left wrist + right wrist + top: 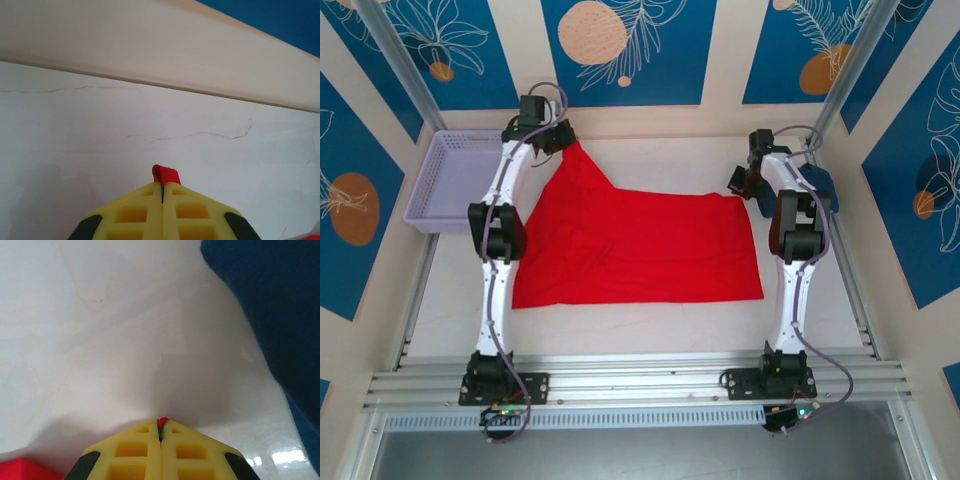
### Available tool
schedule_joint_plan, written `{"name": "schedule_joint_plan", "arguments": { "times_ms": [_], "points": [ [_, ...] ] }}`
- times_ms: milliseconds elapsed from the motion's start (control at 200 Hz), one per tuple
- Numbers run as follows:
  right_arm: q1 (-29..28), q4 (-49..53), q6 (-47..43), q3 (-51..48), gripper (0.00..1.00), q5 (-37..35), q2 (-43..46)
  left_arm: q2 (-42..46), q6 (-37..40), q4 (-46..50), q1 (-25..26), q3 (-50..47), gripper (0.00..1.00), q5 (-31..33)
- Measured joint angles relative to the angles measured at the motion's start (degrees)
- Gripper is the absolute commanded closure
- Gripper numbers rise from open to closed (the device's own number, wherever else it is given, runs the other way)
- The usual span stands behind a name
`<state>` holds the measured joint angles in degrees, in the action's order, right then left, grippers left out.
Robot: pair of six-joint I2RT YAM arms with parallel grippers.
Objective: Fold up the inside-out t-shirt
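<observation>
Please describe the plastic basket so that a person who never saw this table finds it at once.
Start at the white table, then go to its far left corner. There, left of the bright red cloth t-shirt, stands the lavender plastic basket. It is the only rigid, open-topped container; the t-shirt and the navy blue cloth at the right are soft fabric.

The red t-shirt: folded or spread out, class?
Spread: the t-shirt lies mostly flat on the table; left end effector and right end effector pinch far corners.
</observation>
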<state>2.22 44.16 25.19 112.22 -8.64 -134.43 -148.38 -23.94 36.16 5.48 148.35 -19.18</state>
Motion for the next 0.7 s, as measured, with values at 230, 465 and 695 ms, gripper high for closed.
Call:
{"name": "schedule_joint_plan", "arguments": {
  "times_ms": [230, 465, 695],
  "points": [
    [-0.24, -2.47, -2.82, -5.53, 0.97, -0.02, 5.40, 3.65, 2.08, 1.38, -0.17, -5.22, 1.00, 0.37],
    [-0.68, -5.44, -4.74, -13.70, 0.97, -0.20, 13.92, 9.20, 3.82, 2.97, -0.22, -13.60, 1.00, 0.85],
    [-0.90, -7.37, -5.99, -22.27, 0.96, -0.55, 21.79, 21.92, 5.81, 3.32, -0.26, -28.92, 1.00, 3.04]
  ]
}}
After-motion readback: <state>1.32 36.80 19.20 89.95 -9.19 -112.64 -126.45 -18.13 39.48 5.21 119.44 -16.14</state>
